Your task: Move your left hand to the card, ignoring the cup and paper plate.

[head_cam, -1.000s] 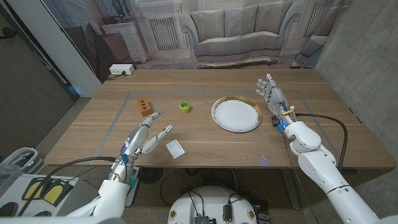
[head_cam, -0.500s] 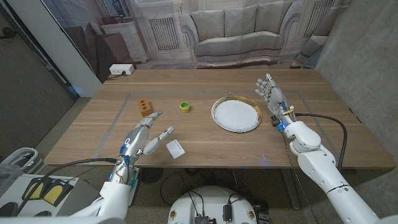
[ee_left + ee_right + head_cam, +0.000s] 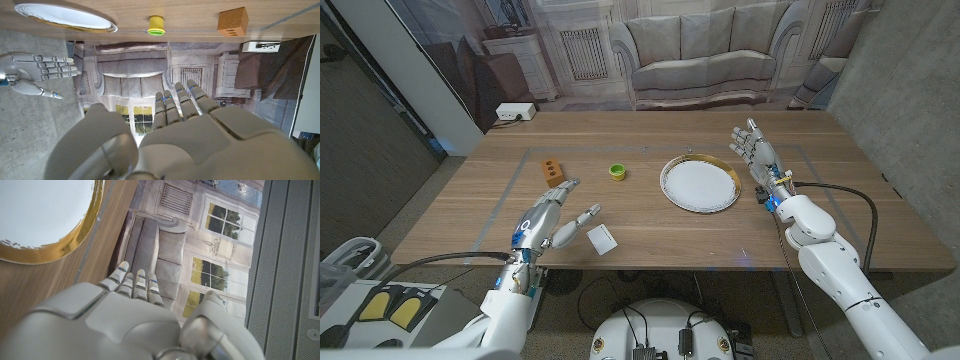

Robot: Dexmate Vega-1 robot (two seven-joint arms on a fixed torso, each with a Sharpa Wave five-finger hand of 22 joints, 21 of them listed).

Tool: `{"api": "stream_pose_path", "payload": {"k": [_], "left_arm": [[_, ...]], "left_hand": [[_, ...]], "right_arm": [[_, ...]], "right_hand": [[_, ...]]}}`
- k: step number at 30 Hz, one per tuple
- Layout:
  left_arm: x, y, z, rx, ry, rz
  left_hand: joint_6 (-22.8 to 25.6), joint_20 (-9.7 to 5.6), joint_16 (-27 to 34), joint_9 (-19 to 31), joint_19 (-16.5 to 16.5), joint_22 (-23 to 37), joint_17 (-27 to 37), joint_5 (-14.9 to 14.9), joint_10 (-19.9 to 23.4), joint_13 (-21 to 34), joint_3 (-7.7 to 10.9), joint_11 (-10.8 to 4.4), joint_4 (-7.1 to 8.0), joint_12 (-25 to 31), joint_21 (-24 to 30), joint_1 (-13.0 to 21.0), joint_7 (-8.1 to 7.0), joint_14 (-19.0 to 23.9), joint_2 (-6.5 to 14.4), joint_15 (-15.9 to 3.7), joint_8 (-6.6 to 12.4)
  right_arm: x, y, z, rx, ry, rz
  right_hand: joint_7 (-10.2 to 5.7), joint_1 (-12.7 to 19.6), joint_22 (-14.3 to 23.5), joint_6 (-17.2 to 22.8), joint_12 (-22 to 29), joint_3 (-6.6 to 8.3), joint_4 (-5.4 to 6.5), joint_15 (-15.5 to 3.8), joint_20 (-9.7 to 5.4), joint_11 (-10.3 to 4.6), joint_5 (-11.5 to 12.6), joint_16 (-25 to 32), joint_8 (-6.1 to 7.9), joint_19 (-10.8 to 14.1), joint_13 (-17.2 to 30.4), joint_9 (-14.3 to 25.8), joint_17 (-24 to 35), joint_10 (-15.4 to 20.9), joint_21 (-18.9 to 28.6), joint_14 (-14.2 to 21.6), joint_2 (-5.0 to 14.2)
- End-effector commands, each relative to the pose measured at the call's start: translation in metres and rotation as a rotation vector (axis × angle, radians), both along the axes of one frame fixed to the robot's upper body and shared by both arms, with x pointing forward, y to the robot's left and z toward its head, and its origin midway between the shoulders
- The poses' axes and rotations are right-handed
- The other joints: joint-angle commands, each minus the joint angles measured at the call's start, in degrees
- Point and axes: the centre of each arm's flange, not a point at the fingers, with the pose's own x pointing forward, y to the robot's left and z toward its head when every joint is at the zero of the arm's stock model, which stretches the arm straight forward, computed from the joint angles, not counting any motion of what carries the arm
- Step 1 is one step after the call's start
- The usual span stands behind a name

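Note:
A small white card lies near the table's front edge, left of centre. My left hand hovers just to its left, fingers spread and empty, thumb tip close to the card's left side. A small yellow-green cup stands behind the card. The white paper plate with a gold rim lies right of centre. My right hand stands open beside the plate's right edge, holding nothing.
An orange wooden block with holes sits at the left, behind my left hand. Grey tape lines mark a rectangle on the wooden table. A white power box lies on the table's far left corner.
My left hand has drifted slightly left and back toward the front edge. The card, cup, plate and right hand have not moved.

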Motion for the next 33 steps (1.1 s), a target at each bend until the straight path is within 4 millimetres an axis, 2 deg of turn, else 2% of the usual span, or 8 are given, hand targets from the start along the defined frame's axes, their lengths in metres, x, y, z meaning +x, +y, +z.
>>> {"api": "stream_pose_path", "payload": {"k": [1,13,33], "left_arm": [[0.001,0.001,0.004,0.029,0.041,0.045],[0.008,-0.001,0.003,0.056,0.061,0.084],[0.021,-0.013,0.002,0.098,0.094,0.071]], "left_hand": [[0.4,-2.36,-0.3,0.2,0.4,0.1,0.1,0.4,0.6,0.3,-0.21,0.12,-0.46,0.0,-0.3,0.3,-0.09,0.4,0.2,-1.49,-0.07],[0.6,-2.12,-0.4,0.2,0.1,0.2,0.1,0.5,0.6,0.3,-0.31,-0.09,-0.45,-0.2,-0.5,0.4,-0.18,0.3,0.3,-1.50,-0.20],[0.7,-2.07,-0.5,0.2,-0.3,0.2,0.1,0.6,0.9,0.4,-0.46,-0.13,-0.45,-0.3,-0.7,0.6,-0.26,0.2,0.4,-1.58,-0.39]], "right_arm": [[0.000,0.003,-0.001,0.005,0.003,0.002],[0.003,0.003,-0.002,0.016,0.008,-0.002],[-0.003,-0.001,-0.003,0.026,-0.003,-0.015]], "right_hand": [[-0.03,0.1,0.1,0.5,-0.3,0.01,-0.15,0.14,-0.39,0.13,-0.1,-0.1,-0.13,0.4,0.1,0.1,0.2,0.4,-0.2,0.5,0.34],[-0.08,0.1,0.1,0.5,-0.3,-0.03,-0.21,0.21,-0.39,0.08,-0.1,-0.1,-0.15,0.5,0.1,0.1,0.2,0.4,-0.5,0.5,0.40],[-0.08,0.1,0.1,0.6,-0.3,-0.09,-0.30,0.10,-0.35,0.04,-0.1,-0.1,-0.15,0.7,0.1,0.1,0.2,0.5,-1.0,0.6,0.48]]}}
